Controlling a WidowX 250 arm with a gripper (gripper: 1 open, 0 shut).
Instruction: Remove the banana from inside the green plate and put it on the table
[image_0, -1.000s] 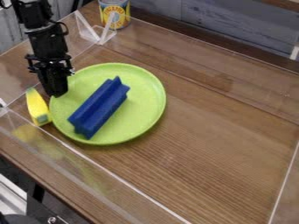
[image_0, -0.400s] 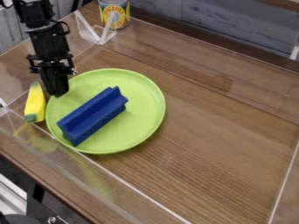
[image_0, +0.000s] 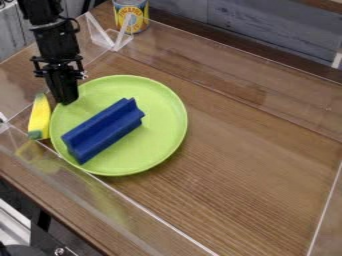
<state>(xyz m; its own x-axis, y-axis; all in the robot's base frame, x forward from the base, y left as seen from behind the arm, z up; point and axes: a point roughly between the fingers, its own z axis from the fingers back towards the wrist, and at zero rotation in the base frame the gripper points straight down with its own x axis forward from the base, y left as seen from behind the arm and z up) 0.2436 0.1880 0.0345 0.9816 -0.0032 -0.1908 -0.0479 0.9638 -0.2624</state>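
Resting on the worktop (image_0: 254, 150) beside the green plate (image_0: 160, 130), banana (image_0: 39, 118), gripper (image_0: 63, 99) pressed together above plate rim, blue block (image_0: 102, 130) inside.

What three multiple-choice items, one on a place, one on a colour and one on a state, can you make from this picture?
1. Where is the banana?
A. on the table, beside the plate's left rim
B. in the middle of the plate
C. on top of the block

2. What colour is the block in the plate?
A. red
B. blue
C. white

3. How does the tool stand?
A. wide open
B. out of view
C. shut, pointing down

Answers:
1 A, the banana lies on the table outside the rim.
2 B, the ridged block is plainly blue.
3 C, its fingers meet, at the plate's left edge.
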